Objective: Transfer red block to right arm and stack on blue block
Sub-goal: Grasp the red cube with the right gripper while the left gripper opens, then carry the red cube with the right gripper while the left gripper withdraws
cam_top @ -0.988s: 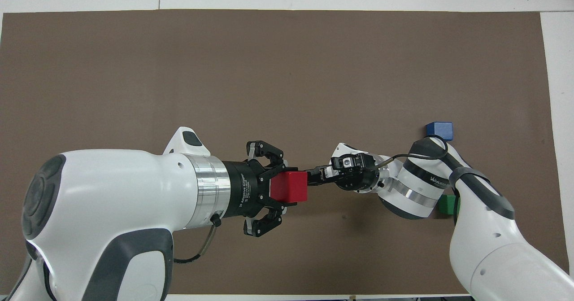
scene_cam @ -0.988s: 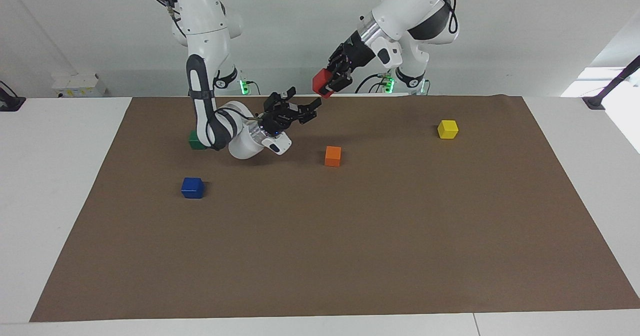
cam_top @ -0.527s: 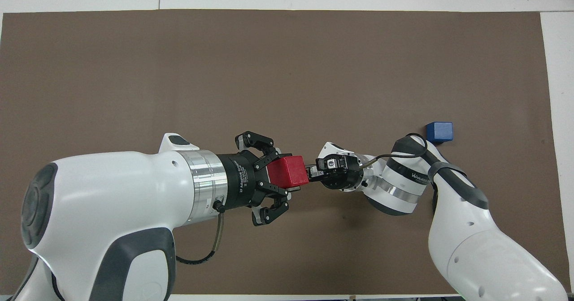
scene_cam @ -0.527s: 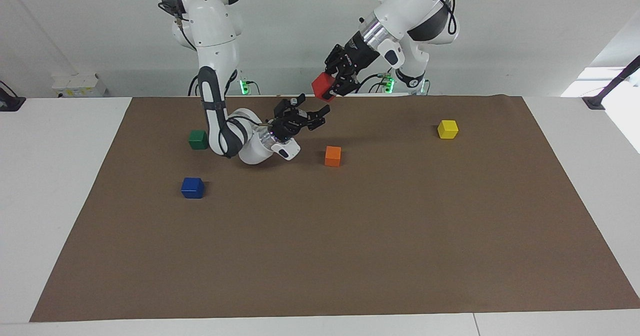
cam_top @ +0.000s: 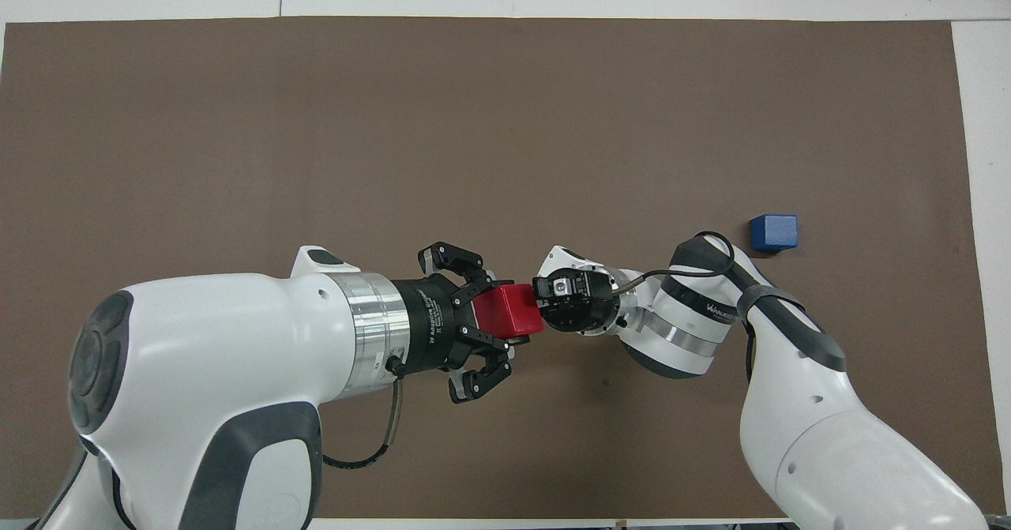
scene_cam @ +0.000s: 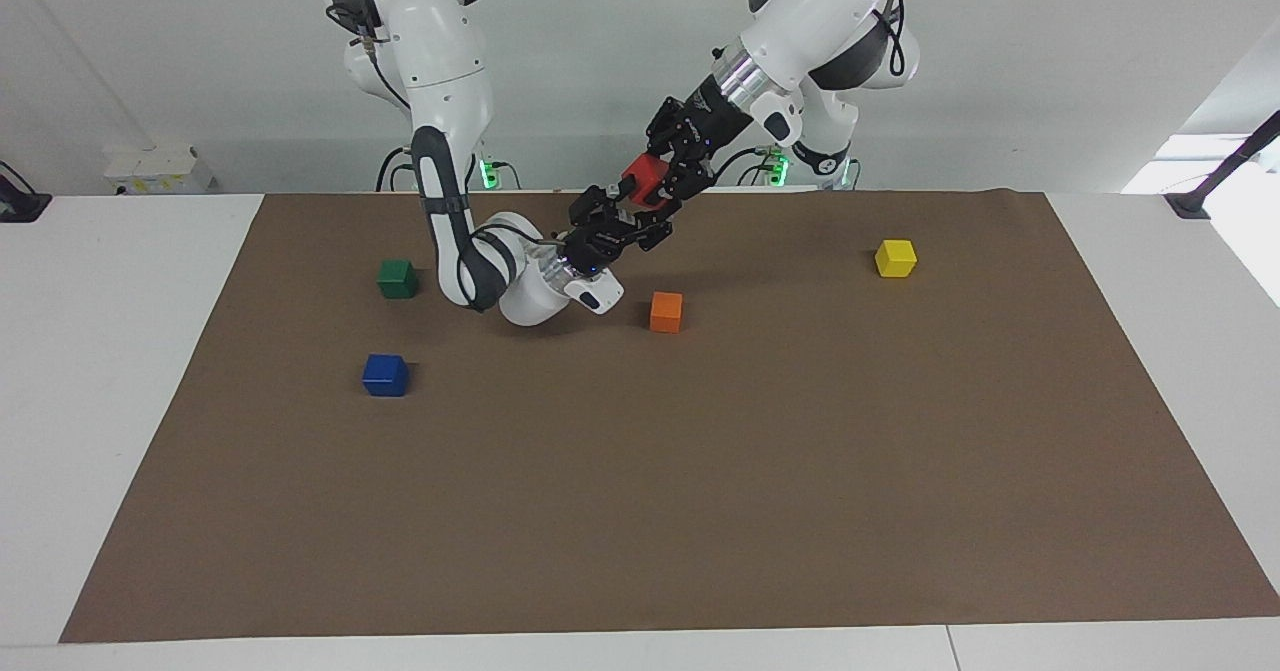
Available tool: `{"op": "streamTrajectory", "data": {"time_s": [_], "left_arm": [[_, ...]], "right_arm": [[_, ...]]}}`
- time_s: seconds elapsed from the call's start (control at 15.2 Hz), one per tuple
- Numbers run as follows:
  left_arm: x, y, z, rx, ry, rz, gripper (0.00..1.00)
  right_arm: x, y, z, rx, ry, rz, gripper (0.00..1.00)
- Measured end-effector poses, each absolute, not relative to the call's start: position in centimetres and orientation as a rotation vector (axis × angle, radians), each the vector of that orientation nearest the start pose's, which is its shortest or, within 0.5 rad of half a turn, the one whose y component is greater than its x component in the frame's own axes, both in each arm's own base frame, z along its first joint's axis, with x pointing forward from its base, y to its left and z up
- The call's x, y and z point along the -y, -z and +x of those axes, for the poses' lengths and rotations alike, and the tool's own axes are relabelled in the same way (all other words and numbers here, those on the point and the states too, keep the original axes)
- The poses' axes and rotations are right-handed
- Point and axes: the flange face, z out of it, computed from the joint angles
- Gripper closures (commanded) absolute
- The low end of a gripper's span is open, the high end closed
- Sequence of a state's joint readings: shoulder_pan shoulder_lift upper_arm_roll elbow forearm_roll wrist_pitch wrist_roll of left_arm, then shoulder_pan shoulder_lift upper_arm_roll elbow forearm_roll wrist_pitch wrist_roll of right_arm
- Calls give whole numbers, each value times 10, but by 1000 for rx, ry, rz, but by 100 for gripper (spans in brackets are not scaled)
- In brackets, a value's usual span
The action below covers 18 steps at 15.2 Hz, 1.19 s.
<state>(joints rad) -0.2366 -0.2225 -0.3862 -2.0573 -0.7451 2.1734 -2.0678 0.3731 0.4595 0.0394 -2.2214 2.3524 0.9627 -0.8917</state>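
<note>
Midair, the left gripper (scene_cam: 662,183) clamps the red block (scene_cam: 641,180) so the right gripper (scene_cam: 624,221), fingers unreadable, can take it.

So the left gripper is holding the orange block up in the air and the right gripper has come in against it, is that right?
Not quite: the cube held in the left gripper is the red block, not the orange one. The orange block sits on the mat, as the facing view shows. The right gripper is indeed up against the held cube.
</note>
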Motion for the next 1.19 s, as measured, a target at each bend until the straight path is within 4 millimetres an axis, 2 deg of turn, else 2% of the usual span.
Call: {"op": "streamTrajectory", "data": {"time_s": [0.46, 0.53, 0.59, 0.86, 1.05, 1.19], "left_arm": [[341, -564, 405, -2019, 683, 1659, 100], [341, -564, 405, -2019, 683, 1658, 26], [340, -564, 405, -2019, 683, 1658, 0], [334, -568, 408, -2025, 677, 1641, 0], [305, -590, 420, -2030, 662, 1623, 0], [287, -596, 426, -2012, 622, 1647, 0]], "right_arm": [[-308, -306, 467, -66, -116, -682, 100], [-308, -306, 467, -66, -116, -682, 100], [-308, -306, 467, -66, -116, -682, 100], [-309, -307, 468, -66, -111, -692, 100], [-308, -307, 469, -69, -107, -699, 100], [-307, -307, 470, -69, -106, -699, 100]]}}
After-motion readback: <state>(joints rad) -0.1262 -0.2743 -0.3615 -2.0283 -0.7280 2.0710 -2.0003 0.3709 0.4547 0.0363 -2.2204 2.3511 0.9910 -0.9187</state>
